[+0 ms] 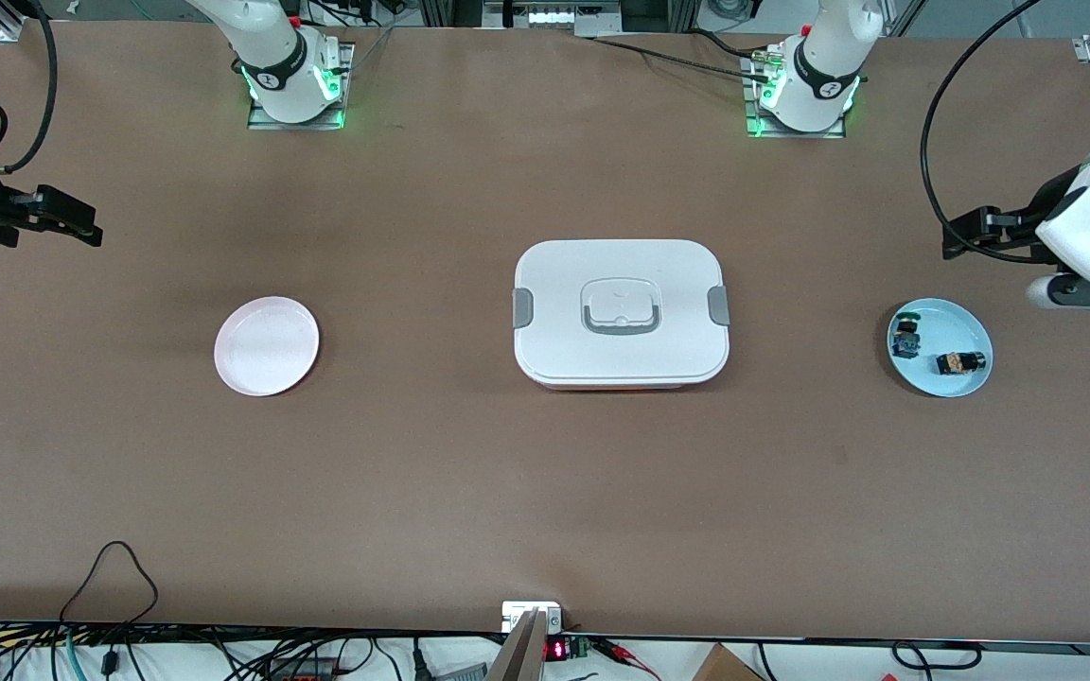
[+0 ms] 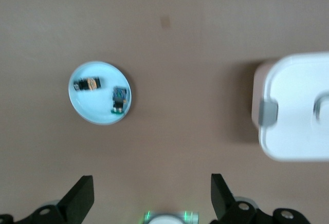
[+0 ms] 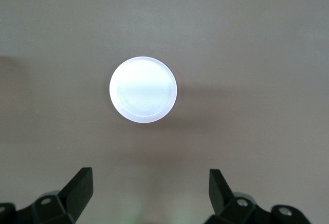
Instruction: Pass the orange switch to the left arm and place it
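The orange switch [image 1: 961, 362] lies on its side on a light blue plate [image 1: 957, 326] at the left arm's end of the table, beside a blue switch [image 1: 906, 338]. The left wrist view shows the orange switch [image 2: 88, 84], the blue switch [image 2: 119, 99] and the plate [image 2: 92, 108]. My left gripper [image 1: 959, 236] hangs open and empty [image 2: 151, 193] over bare table by that plate. The white box [image 1: 621, 312] stands mid-table and shows in the left wrist view [image 2: 298, 106]. My right gripper [image 1: 81, 227] is open and empty [image 3: 149, 188], high over the right arm's end.
A pale pink empty plate [image 1: 266, 345] lies toward the right arm's end, and shows in the right wrist view [image 3: 143, 89]. Cables and a small device [image 1: 532, 619] run along the table edge nearest the front camera.
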Robot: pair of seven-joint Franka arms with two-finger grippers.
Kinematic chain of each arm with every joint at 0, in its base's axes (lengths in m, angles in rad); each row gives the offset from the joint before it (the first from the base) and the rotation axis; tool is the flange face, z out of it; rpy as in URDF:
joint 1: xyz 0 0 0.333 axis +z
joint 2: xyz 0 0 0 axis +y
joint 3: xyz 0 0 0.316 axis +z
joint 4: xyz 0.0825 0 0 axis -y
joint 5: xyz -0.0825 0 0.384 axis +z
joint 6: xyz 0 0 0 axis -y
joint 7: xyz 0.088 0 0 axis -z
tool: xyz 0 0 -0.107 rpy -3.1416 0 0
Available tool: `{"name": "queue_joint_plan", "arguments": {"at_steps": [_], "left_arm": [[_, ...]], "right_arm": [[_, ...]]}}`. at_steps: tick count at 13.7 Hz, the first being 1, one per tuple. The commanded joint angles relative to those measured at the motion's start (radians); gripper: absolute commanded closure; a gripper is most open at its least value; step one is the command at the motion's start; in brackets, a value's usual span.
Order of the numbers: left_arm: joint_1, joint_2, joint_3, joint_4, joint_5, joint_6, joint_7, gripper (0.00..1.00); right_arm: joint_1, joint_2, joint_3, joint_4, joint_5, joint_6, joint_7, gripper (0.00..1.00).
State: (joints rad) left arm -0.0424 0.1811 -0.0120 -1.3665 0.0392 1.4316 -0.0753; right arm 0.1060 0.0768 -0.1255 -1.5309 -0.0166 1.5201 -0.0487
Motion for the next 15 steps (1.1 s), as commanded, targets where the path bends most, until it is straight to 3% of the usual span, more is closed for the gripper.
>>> {"name": "queue_joint_plan", "arguments": {"at_steps": [1,15], "left_arm": [[-0.011,-0.230,0.056,-0.334,-0.021,0.244,-0.014,0.00],[0.001,-0.224,0.046,-0.336,-0.015,0.184,0.009,0.00]], "right_arm": [[0.003,-0.003,0.000,0.012,0.012,-0.017,-0.006,0.00],[0.001,-0.005,0.013,0.015,0.010,-0.015,0.052,0.00]]}}
